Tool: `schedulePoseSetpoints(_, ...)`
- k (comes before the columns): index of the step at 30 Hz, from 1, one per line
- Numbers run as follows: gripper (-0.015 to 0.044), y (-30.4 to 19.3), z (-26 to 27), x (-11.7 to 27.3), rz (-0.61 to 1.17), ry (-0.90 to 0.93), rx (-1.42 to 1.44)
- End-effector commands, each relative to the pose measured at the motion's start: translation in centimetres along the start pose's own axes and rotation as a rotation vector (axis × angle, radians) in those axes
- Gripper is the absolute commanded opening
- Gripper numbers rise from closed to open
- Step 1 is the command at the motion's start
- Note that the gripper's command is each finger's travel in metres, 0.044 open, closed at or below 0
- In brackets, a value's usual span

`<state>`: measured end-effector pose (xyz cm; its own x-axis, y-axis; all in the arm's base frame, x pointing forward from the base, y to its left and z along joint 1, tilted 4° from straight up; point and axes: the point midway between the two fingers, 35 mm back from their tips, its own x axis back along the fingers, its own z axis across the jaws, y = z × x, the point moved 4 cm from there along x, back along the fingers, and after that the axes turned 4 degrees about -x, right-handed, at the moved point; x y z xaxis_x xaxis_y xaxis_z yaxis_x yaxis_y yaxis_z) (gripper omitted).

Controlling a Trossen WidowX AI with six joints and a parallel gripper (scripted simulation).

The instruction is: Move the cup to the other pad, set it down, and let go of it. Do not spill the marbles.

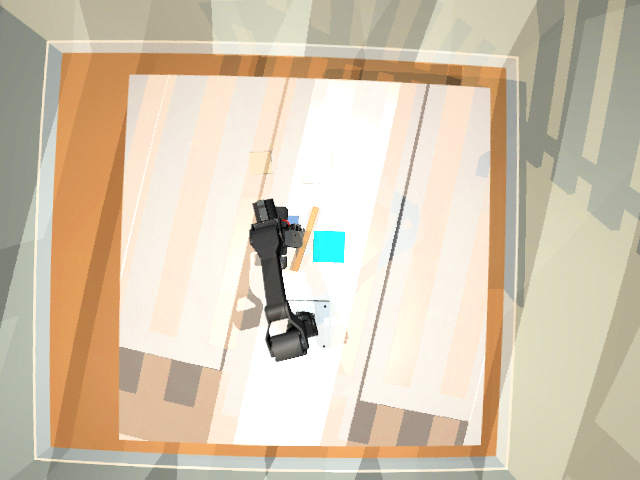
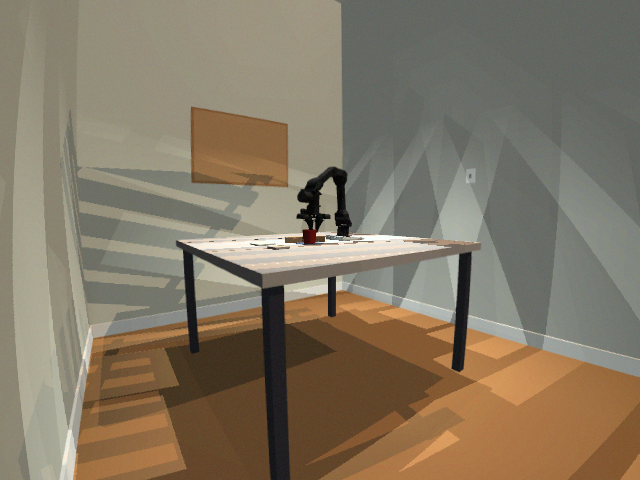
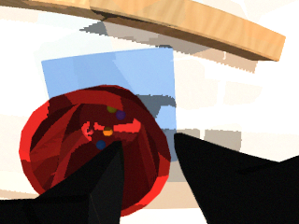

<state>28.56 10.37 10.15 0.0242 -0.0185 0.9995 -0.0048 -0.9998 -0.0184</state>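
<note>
The black robot arm [image 1: 272, 279] bends over the white table [image 1: 196, 155]. Its top end is near a long wooden stick [image 1: 310, 223] that lies at a slant. A bright blue-green square [image 1: 329, 246] sits just beside the stick, on the other side from the arm. A little bit of a blue pad [image 1: 293, 220] peeks out by the arm. Farther up, a small tan square [image 1: 260, 162] lies near a pale square [image 1: 317, 168], and they do not touch.

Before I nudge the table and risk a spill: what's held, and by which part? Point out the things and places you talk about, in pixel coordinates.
Nothing; the open black hand [image 1: 291, 231] [image 2: 314, 228] [image 3: 149, 145] is over the round red cup [image 2: 309, 237] [image 3: 70, 149].
</note>
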Motion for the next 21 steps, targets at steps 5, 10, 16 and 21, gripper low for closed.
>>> schedulePoseSetpoints(5,0.0148,0.0,-0.3,-1.9,0.000,-0.017,-0.006)
schedulePoseSetpoints(10,0.0148,0.0,-0.4,-2.5,0.000,-0.018,-0.006)
schedulePoseSetpoints(16,0.0148,0.0,-0.4,-2.5,0.000,-0.018,-0.006)
schedulePoseSetpoints(21,0.0148,0.0,-0.4,-2.5,0.000,-0.018,-0.006)
